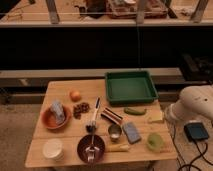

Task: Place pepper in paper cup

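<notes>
The pepper (135, 111), slim and dark green, lies on the wooden table (60, 90) just in front of the green tray. The paper cup (52, 148), short, wide and cream-white, stands upright at the table's front left corner, far from the pepper. My white arm (192, 103) shows at the table's right edge, to the right of the pepper. My gripper is partly in view.
A green tray (131, 87) sits at the back right. There are also an orange (75, 95), an orange bowl (54, 118), a dark bowl with a fork (91, 147), a metal cup (115, 131), a pale yellow stick (119, 147) and a round light green object (155, 141).
</notes>
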Controlling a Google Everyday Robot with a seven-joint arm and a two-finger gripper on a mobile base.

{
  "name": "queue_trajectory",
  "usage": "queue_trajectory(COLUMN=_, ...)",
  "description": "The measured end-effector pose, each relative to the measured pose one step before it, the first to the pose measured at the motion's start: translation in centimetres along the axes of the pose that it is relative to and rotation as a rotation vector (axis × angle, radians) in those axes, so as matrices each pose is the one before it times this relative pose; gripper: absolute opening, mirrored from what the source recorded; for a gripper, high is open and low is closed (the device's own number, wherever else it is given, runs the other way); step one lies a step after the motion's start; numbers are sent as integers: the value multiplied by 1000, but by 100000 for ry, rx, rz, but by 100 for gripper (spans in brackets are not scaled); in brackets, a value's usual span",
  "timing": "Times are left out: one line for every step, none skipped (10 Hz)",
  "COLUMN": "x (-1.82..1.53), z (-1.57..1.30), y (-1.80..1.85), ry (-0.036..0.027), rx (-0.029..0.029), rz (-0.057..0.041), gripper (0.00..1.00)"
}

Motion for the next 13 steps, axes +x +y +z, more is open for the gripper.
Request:
queue_trajectory(x=54, z=-4, y=-10, ry=-285, rx=56, rz=197, gripper=80)
queue_trajectory(x=196, z=105, y=-351, ry=-1577, rx=-2037, rz=1746, gripper=80)
queue_trajectory(x=573, z=-23, y=-758, ry=-431, rx=-2291, rz=1867, gripper=80)
queue_trajectory(x=1152, z=-228, y=-1211, ry=-127, rx=-2017, rz=3111, gripper=80)
queue_trajectory(x=1704, z=-147, y=-559, ry=-424, rx=-3218, rz=4989, gripper=80)
queue_trajectory(x=2216, z=-164, y=-1401, ry=-340, rx=-643, rz=5841, gripper=80)
queue_trajectory(x=1957, z=-226, y=-1591, ry=-1401, rx=981, rz=6221, gripper=80)
queue_trajectory(x=1319, z=-78, y=-815, ry=-1121, rx=502, rz=4917, gripper=80)
queue_trajectory(x=870, z=-116, y=-601, ry=-634, rx=419, rz=3407, gripper=80)
queue_trajectory(x=407, z=-38, y=-514, ry=-304, rx=246, rz=1423, gripper=80)
queue_trajectory(x=41, z=-42, y=-167, ry=-150, rx=201, rz=326, gripper=80)
queue_trajectory(x=-189, z=5, y=356, ry=-133, rx=-359, rz=533, gripper=80)
queue_trajectory(x=-183, z=84, y=56, ry=1145, rx=1099, rz=2147, gripper=80)
